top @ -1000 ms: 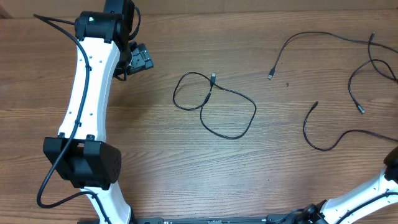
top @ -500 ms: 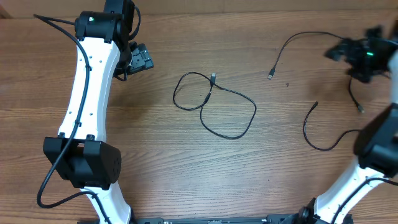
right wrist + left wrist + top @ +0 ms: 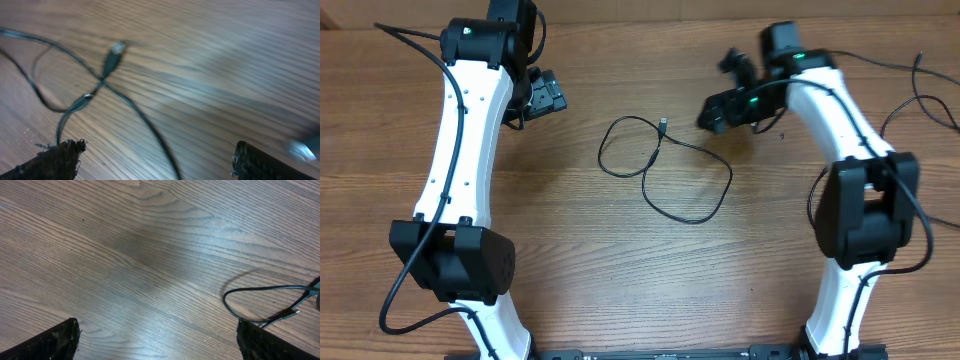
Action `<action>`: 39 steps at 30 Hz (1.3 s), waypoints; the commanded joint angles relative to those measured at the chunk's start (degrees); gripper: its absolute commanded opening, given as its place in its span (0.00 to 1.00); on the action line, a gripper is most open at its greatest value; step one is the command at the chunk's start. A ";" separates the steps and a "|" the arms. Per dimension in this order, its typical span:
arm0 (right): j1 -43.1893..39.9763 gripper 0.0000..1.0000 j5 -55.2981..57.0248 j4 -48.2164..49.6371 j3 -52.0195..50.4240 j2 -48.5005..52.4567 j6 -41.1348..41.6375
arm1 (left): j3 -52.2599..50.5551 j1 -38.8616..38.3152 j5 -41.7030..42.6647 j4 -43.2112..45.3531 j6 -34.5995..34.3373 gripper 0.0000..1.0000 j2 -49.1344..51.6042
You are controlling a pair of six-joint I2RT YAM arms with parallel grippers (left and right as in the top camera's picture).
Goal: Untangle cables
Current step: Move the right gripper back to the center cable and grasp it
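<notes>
A thin black cable point(image 3: 665, 165) lies in a figure-eight loop at the table's centre, its plug tip point(image 3: 663, 123) pointing to the back. My right gripper point(image 3: 708, 113) hovers open just right of that loop. In the right wrist view the same cable point(image 3: 107, 65) crosses itself and runs down between the spread fingers point(image 3: 55, 162). My left gripper point(image 3: 548, 98) hangs open at the back left, apart from the loop. The left wrist view catches only the cable's curve point(image 3: 260, 290) at the right, over bare wood. More cables point(image 3: 917, 75) lie at the far right.
The wooden table point(image 3: 620, 260) fills the view. The left arm's white links point(image 3: 460, 150) run down the left side. The right arm point(image 3: 860, 200) stands over the right side and partly hides another cable point(image 3: 811, 205).
My right arm has swung in from the right edge to the centre and now hangs beside the looped cable. The left arm and the cables have not moved.
</notes>
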 commanded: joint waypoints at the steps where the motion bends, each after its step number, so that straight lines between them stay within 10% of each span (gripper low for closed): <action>1: 2.73 0.97 0.94 2.14 -0.85 0.59 -3.91 | 0.02 -0.42 -0.98 0.04 1.07 1.00 -0.52; 9: 11.32 1.00 0.96 5.57 -3.87 0.61 -19.47 | 0.02 -0.42 -0.98 0.04 1.07 1.00 -0.52; 29: 14.73 0.99 0.98 19.32 -4.70 4.61 -18.91 | 0.02 -0.42 -0.98 0.04 1.07 1.00 -0.52; 35: 14.73 0.79 5.57 21.44 -4.70 7.02 -18.88 | 0.02 -0.42 -0.98 0.04 1.07 1.00 -0.52; 39: 14.73 0.04 6.14 22.32 -4.70 7.13 -18.64 | 0.02 -0.39 -0.98 0.04 1.07 1.00 -0.52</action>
